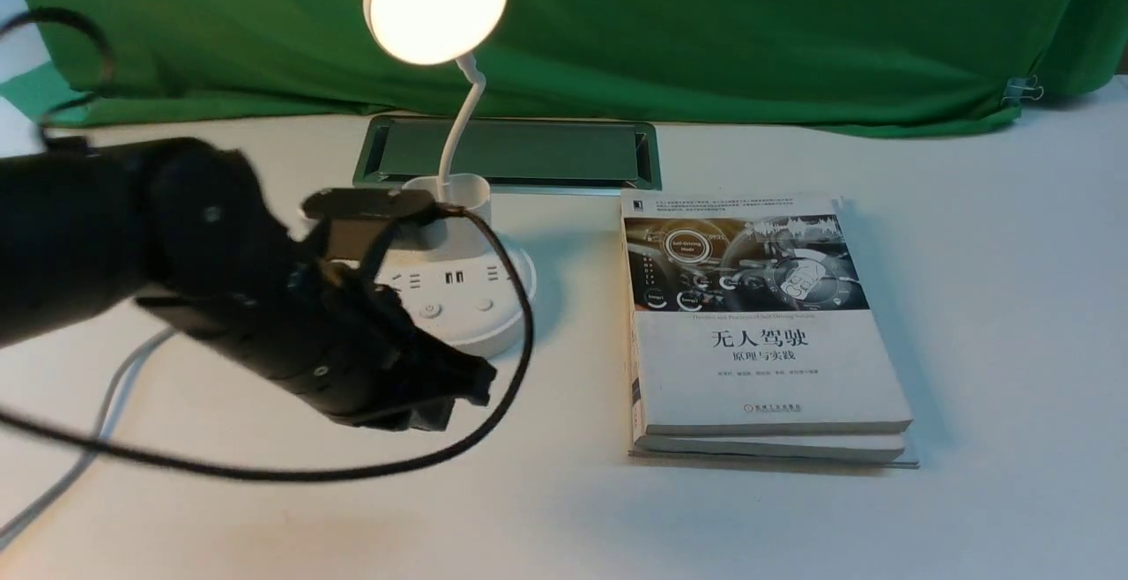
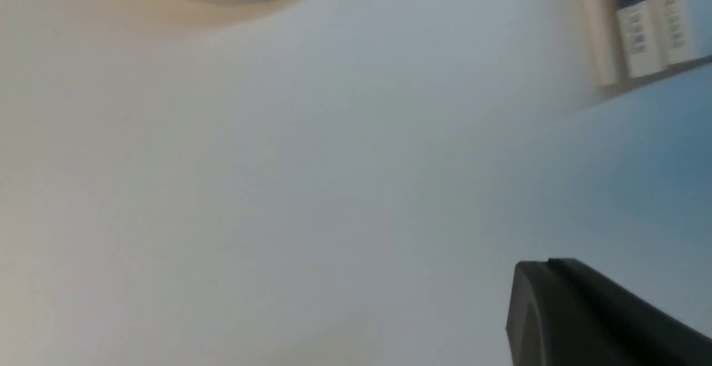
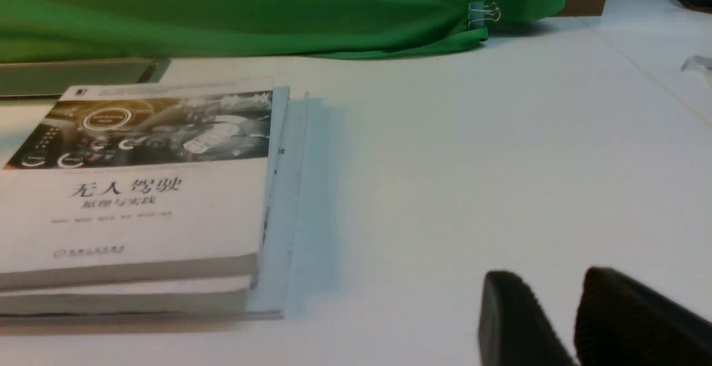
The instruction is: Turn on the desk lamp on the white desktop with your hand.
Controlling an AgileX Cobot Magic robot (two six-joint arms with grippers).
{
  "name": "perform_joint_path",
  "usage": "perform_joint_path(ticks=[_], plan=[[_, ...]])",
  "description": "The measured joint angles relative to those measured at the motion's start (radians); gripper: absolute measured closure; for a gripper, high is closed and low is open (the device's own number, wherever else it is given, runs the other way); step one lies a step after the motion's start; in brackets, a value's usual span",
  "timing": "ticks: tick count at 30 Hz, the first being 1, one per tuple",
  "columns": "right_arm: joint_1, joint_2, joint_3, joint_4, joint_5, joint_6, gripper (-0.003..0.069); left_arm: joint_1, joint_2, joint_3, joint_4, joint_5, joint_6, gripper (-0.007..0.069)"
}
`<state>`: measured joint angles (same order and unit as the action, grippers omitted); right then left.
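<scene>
The left gripper (image 1: 456, 398), fingers pressed together presumably for button-pressing, has the lit desk lamp (image 1: 438, 5) at twelve o'clock; the right gripper's (image 3: 552, 277) stand slightly apart.

Front view: we note open bench (image 1: 1013, 316) to the right of the book stack (image 1: 767, 324), from its right side to the bench's right edge; a hand could pass there. Between the stack and the lamp base (image 1: 476, 324) we record a bare lane, partly crossed by the looping black cable (image 1: 520, 342). The lamp's neck (image 1: 463, 130) and disc head (image 1: 436, 3) obstruct above the base. Toward the near left corner, the left arm (image 1: 194, 219) and a grey cord (image 1: 110, 404) stand in the way.
</scene>
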<state>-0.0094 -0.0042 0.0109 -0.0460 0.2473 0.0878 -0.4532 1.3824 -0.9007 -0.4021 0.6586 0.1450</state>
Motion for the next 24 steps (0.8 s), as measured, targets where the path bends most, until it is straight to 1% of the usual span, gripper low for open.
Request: perform_joint_path(ticks=[2,3,5,6,7,9,12,14,17,19,24], plan=[[0.0,0.0,0.0,0.0,0.0,0.0,0.042,0.0,-0.078,0.037,0.0,-0.015,0.006,0.0624],[0.0,0.0,0.0,0.0,0.0,0.0,0.042,0.0,-0.235,0.084,0.008,-0.039,0.011,0.0624],[0.0,0.0,0.0,0.0,0.0,0.0,0.042,0.0,-0.317,0.105,0.013,-0.052,0.014,0.0624],[0.0,0.0,0.0,0.0,-0.001,0.0,0.042,0.0,-0.436,0.132,0.019,-0.073,0.028,0.0624],[0.0,0.0,0.0,0.0,-0.001,0.0,0.042,0.0,-0.503,0.147,0.022,-0.088,0.043,0.0624],[0.0,0.0,0.0,0.0,0.0,0.0,0.042,0.0,-0.684,0.201,0.031,-0.15,0.091,0.0624],[0.0,0.0,0.0,0.0,0.0,0.0,0.042,0.0,-0.836,0.258,0.053,-0.217,0.117,0.0624],[0.0,0.0,0.0,0.0,0.0,0.0,0.042,0.0,-0.993,0.35,0.105,-0.302,0.126,0.0624],[0.0,0.0,0.0,0.0,0.0,0.0,0.042,0.0,-1.122,0.449,0.149,-0.352,0.132,0.0624],[0.0,0.0,0.0,0.0,0.0,0.0,0.042,0.0,-1.184,0.51,0.165,-0.358,0.134,0.0624],[0.0,0.0,0.0,0.0,0.0,0.0,0.042,0.0,-1.262,0.632,0.175,-0.358,0.139,0.0624]])
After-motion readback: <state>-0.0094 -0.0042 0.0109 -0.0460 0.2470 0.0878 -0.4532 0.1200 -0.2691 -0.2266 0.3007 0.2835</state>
